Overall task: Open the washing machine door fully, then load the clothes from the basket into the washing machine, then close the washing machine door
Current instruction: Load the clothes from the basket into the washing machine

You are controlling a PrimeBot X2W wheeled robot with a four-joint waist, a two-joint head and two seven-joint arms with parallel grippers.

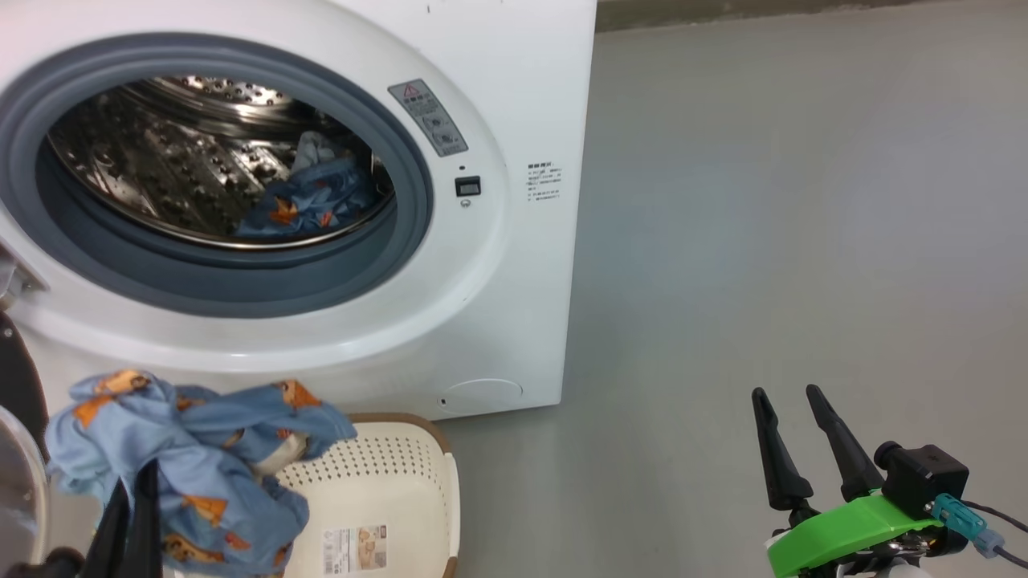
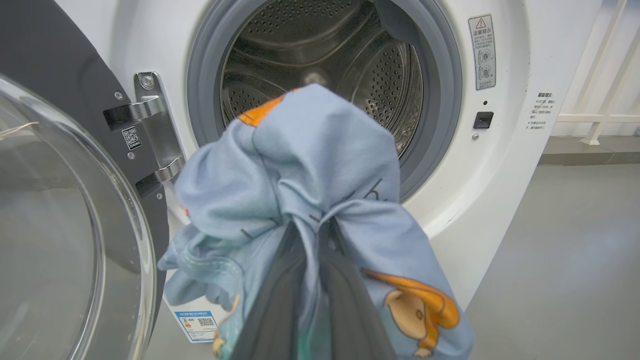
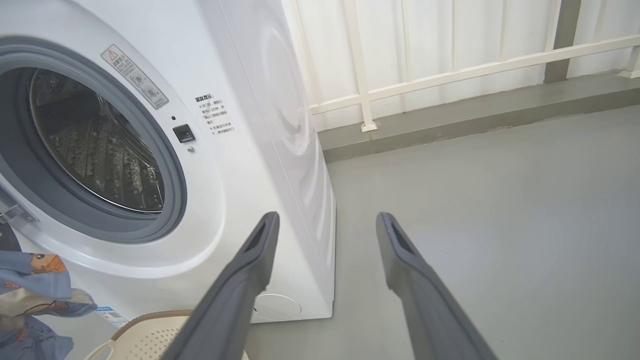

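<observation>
The washing machine (image 1: 514, 281) stands with its door (image 2: 65, 210) swung open to the left, showing the steel drum (image 1: 185, 168). One piece of the bear-print clothes (image 1: 309, 201) lies inside the drum. My left gripper (image 1: 132, 482) is shut on another bundle of the clothes (image 1: 193, 457), held above the basket (image 1: 401, 474) and below the drum opening; in the left wrist view this bundle (image 2: 310, 175) hangs in front of the opening, around my gripper (image 2: 312, 235). My right gripper (image 1: 791, 401) stands open over the bare floor to the right, its fingers (image 3: 250, 270) holding nothing.
Grey floor (image 1: 803, 201) stretches right of the machine. A white railing (image 3: 450, 70) and a raised kerb run along the wall behind. The door's metal hinge (image 2: 150, 130) sits left of the grey rubber ring (image 2: 440, 100). A round low flap (image 1: 482, 395) is near the machine's base.
</observation>
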